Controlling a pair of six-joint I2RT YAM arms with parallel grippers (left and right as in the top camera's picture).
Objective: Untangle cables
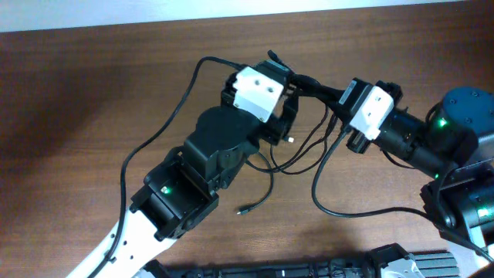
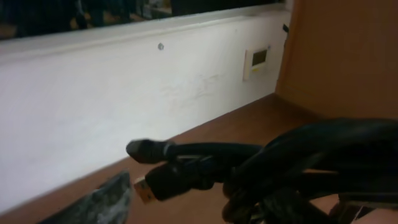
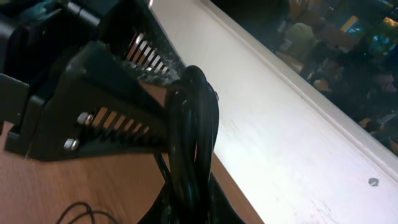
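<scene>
The cables are thin black cords. Part of them forms a thick bundle (image 1: 315,89) stretched between my two grippers; the rest trail in loose loops (image 1: 297,150) on the wooden table, with one plug end (image 1: 244,208) lying free. My right gripper (image 1: 336,97) is shut on the bundle (image 3: 194,143), which hangs down from its fingertips (image 3: 163,208). My left gripper (image 1: 287,104) stands open around the bundle's other end. In the left wrist view the bundle (image 2: 311,155) and a gold-tipped plug (image 2: 149,186) lie beside the grey left finger (image 2: 102,200), not pinched.
My left arm's own cable (image 1: 166,123) curves off to the left over the brown table (image 1: 77,93). My right arm's own cable sweeps toward its base (image 1: 463,116). A white wall (image 2: 93,106) runs along the table's far edge.
</scene>
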